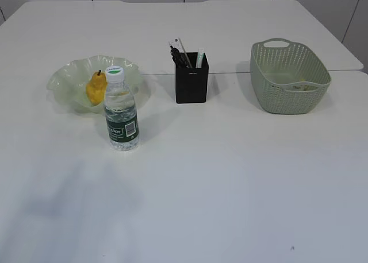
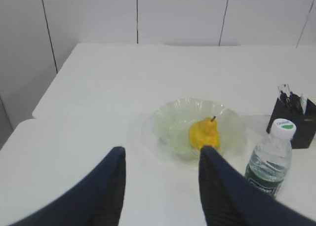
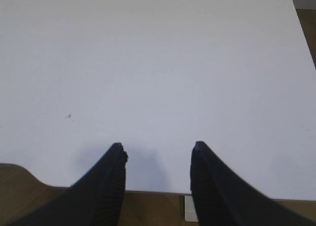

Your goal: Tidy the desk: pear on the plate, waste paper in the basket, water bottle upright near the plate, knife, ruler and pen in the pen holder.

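White table (image 1: 230, 177), inspected from the front. At far left, the pale-green ruffled glass plate (image 1: 69, 79) holds the yellow-orange pear (image 1: 95, 89), stem up, lying inside the dish toward its near side. The water bottle (image 1: 121, 111) stands upright, cap on, just in front of the plate's near-right rim; whether it touches the rim cannot be told. At the centre, far side, the black square pen holder (image 1: 191, 82) stands upright with several slim items rising from its opening: dark pieces at left, a clear strip that may be the ruler (image 1: 182, 47), and a white-and-green piece at right. Individual items cannot be identified with confidence. At far right sits the sage-green oval basket (image 1: 264, 73); pale scraps, apparently the waste paper (image 1: 305, 87), show at its bottom near the near wall.

Left gripper (image 2: 160, 162): jaws parted about halfway, nothing between them, held above the table near the plate's near-left side. Right gripper (image 3: 157, 154): jaws likewise parted about halfway, holding nothing, positioned over the near edge of the bare tabletop. Neither gripper appears in the exterior view.
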